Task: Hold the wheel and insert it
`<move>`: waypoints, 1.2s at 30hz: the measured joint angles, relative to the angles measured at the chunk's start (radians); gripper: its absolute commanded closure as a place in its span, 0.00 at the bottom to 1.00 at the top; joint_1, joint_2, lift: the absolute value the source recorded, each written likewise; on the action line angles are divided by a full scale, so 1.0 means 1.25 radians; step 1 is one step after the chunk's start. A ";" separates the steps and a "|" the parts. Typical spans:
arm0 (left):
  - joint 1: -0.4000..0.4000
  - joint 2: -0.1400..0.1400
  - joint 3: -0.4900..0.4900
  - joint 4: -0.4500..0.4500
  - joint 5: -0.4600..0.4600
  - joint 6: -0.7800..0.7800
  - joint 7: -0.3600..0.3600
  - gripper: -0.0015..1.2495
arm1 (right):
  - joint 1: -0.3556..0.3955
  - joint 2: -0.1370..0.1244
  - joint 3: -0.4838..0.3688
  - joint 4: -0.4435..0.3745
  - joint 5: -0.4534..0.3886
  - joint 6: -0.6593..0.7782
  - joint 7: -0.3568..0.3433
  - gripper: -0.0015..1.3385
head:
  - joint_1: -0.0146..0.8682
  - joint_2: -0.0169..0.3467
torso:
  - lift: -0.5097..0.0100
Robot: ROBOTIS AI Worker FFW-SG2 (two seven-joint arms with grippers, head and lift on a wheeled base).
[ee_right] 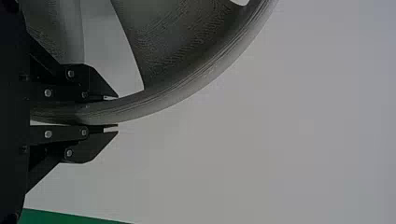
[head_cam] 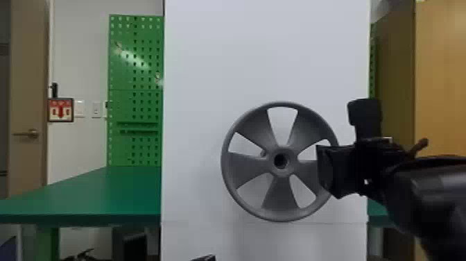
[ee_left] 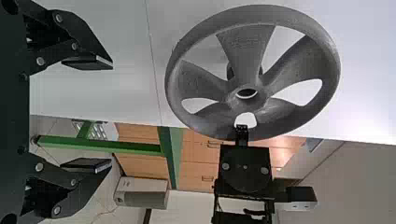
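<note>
Wheel (head_cam: 279, 196) upright, its rim in the grasp of the right pincer (head_cam: 326, 171).
Well to that pincer's left, a small red-and-white sign (head_cam: 60, 110) on the wall bears print and a downward arrow. The right pincer is clenched on the wheel, the rim running between its two fingers; hub and spokes extend to the pincer's left, before a white panel (head_cam: 208, 69). The left pincer (head_cam: 205, 258) is released, fingers spread wide, below and to the left of the wheel, apart from it.
</note>
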 measured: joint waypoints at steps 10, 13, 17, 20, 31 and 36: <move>0.000 0.000 -0.001 0.000 0.000 0.000 0.000 0.40 | -0.004 0.011 0.006 0.014 0.001 -0.015 0.000 0.76 | 0.02 0.09 | 0.04; 0.000 0.000 -0.001 0.001 0.000 0.000 0.000 0.40 | -0.007 0.013 0.006 0.019 0.003 -0.018 0.000 0.76 | 0.02 0.09 | 0.04; 0.000 0.000 -0.001 0.001 0.000 0.000 0.000 0.40 | -0.010 0.015 0.005 0.028 0.005 -0.022 0.000 0.76 | 0.02 0.09 | 0.04; 0.000 0.000 -0.001 0.001 0.000 0.000 0.000 0.40 | -0.013 0.016 0.003 0.034 0.006 -0.026 0.000 0.76 | 0.02 0.09 | 0.04; -0.001 0.000 -0.001 0.001 0.000 0.000 0.000 0.40 | -0.017 0.019 -0.003 0.060 0.015 -0.039 -0.001 0.76 | 0.02 0.09 | 0.04; -0.001 0.000 -0.001 0.001 0.001 0.000 0.000 0.40 | -0.020 0.025 -0.009 0.074 0.017 -0.049 -0.005 0.76 | 0.02 0.09 | 0.04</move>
